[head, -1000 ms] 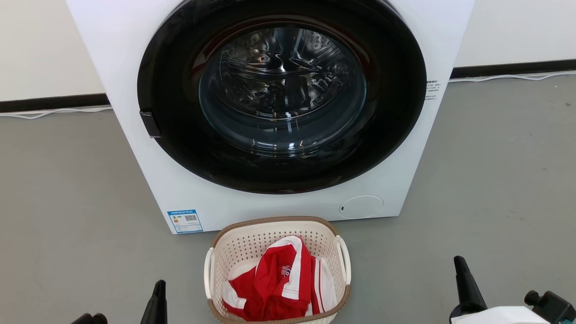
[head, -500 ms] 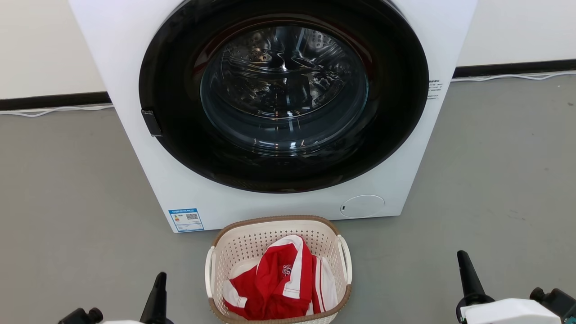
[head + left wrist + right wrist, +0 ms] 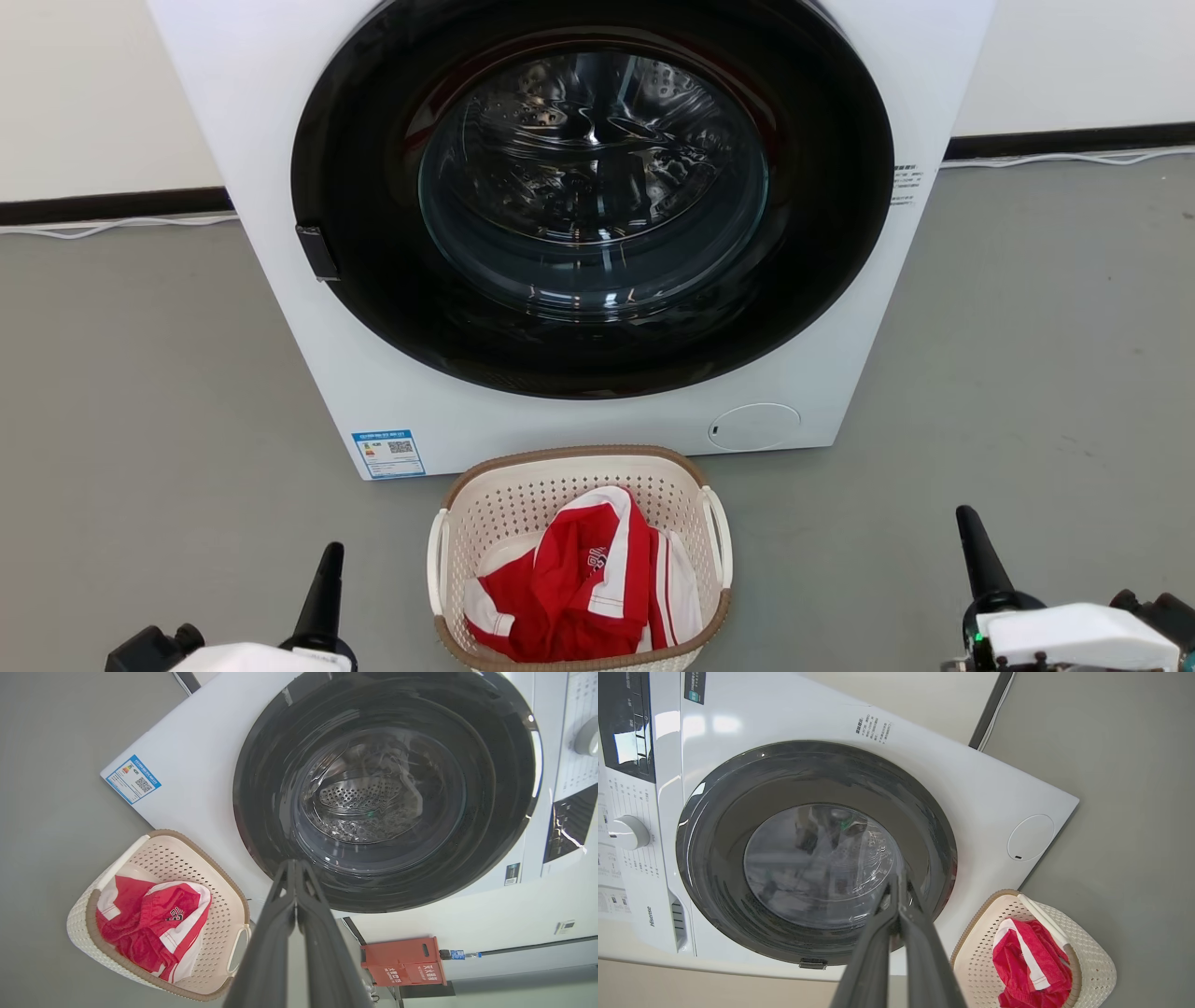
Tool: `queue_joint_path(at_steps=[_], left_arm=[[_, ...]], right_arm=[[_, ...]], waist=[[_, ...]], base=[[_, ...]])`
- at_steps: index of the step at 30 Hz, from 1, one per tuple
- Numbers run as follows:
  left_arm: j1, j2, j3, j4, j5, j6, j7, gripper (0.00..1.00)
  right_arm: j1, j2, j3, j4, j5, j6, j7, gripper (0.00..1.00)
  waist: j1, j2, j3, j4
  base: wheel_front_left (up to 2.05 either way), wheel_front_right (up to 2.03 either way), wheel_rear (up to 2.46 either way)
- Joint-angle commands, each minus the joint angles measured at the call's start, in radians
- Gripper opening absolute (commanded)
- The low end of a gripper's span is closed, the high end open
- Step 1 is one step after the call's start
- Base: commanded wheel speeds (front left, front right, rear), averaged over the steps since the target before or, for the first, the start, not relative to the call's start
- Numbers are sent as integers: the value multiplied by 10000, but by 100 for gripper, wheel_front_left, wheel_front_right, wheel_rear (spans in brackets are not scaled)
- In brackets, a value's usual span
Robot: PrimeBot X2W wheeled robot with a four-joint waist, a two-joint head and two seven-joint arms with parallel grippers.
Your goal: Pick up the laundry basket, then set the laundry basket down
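Head view has the laundry basket [image 3: 571,455] sitting on the grey floor [image 3: 140,392], just in front of the white washing machine [image 3: 271,140] and roughly midway between the two arms. A crumpled red-and-white garment [image 3: 583,579] lies inside it, probably a sports shirt, though the folds make that hard to confirm. Nothing touches the basket's white loop handles. The machine's round dark door [image 3: 593,201] is closed, and a blue label [image 3: 388,454] sits at the lower corner of its front panel. The left gripper [image 3: 331,551] hangs low to the basket's left, apart from it, fingers pressed together on nothing. The right gripper [image 3: 964,515] sits farther out on the other side, tips likewise meeting, empty.
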Motion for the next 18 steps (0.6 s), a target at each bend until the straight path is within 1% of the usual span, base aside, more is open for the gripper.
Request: queue_joint_path(at_steps=[1,18], left_arm=[[-630,111,285,-180,-359,-152,47,0],[-1156,99,537,145,-2306,-470,551,0]], right_arm=[[-582,-144,102,-256,328,52,135,0],[-849,-143,-106,-255,2055,62,634,0]], waist=[[0,-1,3,6],[0,-1,37,61]], base=[[0,0,0],[0,0,0]])
